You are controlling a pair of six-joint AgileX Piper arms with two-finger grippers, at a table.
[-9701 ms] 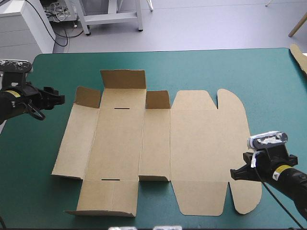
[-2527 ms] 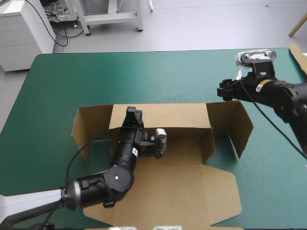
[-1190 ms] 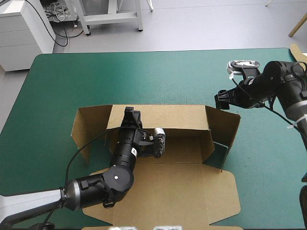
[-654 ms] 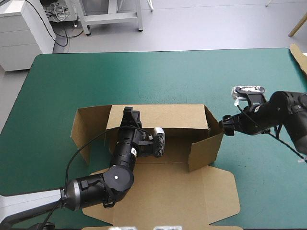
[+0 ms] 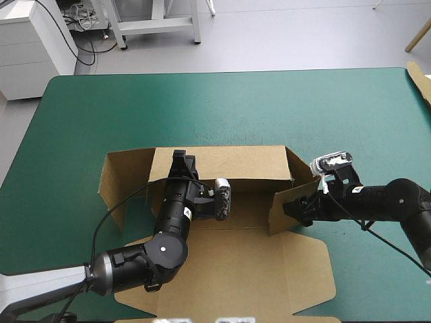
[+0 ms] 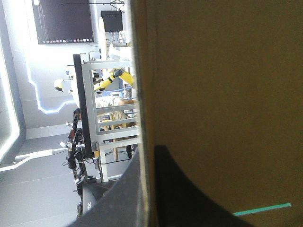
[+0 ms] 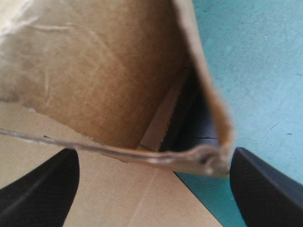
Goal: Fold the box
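The brown box lies mid-table with its back wall raised and the lid flat toward the near edge. My left gripper reaches up from inside the tray, shut on the back wall's top edge. In the left wrist view the board fills the space ahead, and the black fingers pinch its edge. My right gripper stands open at the right end flap, which is swung inward across the tray's end. The flap's edge runs between the wide-apart fingers.
The left end flap stands angled outward. A piece of more brown board shows at the table's far right corner. Teal-green cover stretches beyond the back wall and to the right of the box.
My right gripper has come from the far right toward the near side and swung the right end flap inward against the tray's end. The left gripper has kept its hold.
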